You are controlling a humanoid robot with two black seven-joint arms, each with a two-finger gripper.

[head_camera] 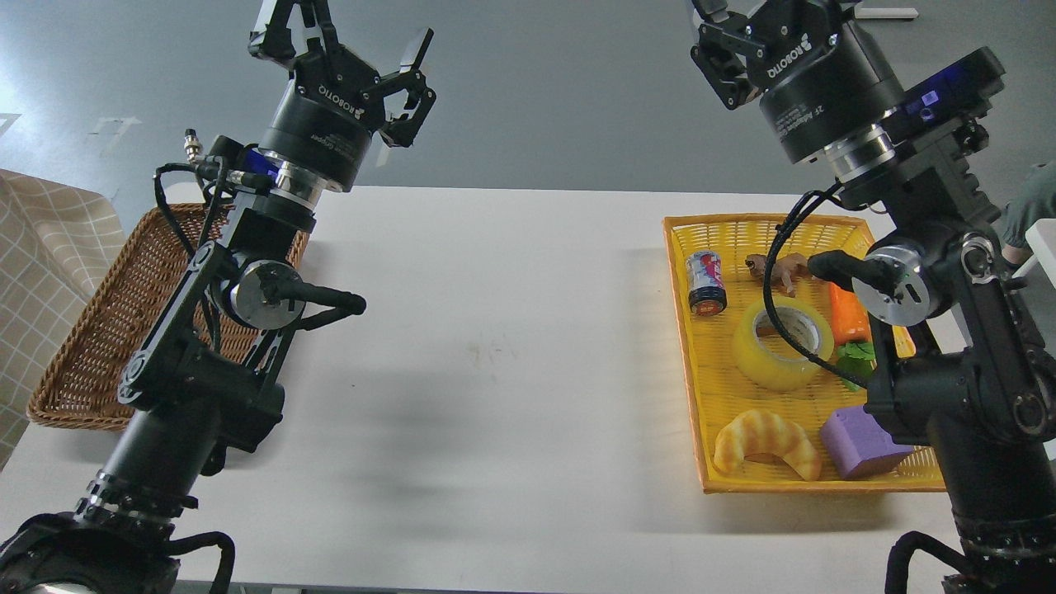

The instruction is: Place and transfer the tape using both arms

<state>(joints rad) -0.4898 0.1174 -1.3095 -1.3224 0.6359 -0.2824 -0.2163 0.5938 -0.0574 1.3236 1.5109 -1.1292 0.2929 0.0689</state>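
Currently the tape (pixel 782 345) is seen in the yellow basket (pixel 689 272) at right. Left gripper (pixel 363 37) jaws are spread; the right gripper's are too. Neighbouring toys could be knocked during pickup.

White table (pixel 511 346) spans the view, grey floor behind it. Brown wicker basket (pixel 91 346) at 9 o'clock, on the table's left edge, beside a checked beige cloth (pixel 41 247). Yellow tray (pixel 726 231) at 3 o'clock holds: can (pixel 706 283) lying on its side at the tray's 11, brown animal figure (pixel 784 268) at 12, carrot (pixel 848 316) at 2 with a green leafy bit (pixel 856 353) just below, croissant toy (pixel 767 444) at 7, purple block (pixel 862 441) at 5.
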